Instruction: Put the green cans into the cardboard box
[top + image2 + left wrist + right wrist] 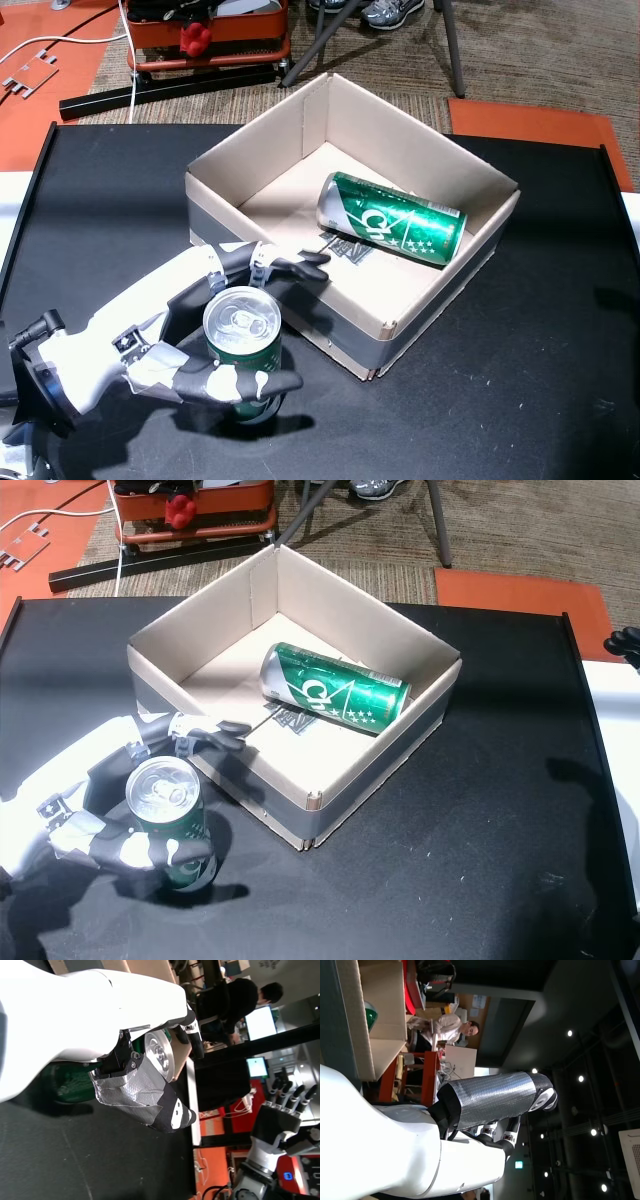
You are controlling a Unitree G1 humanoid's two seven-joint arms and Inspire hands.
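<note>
second can not yet gripped, box just beside it

an upright green can (243,352) stood in the lower left of the frame on the black table (520,380), just outside the near wall of the cardboard box (440,290). the left hand (190,335) was open around it, thumb across the near side and fingers (290,266) curled behind, touching the box wall. another green can (392,219) already lay on its side inside the box. the right hand (490,1105) held nothing, fingers loosely curled, off the table. a person sat far back in the left wrist view. to do this well, the can likely needed lifting clear of the rim before moving over the box, with the grip kept firm.
</note>
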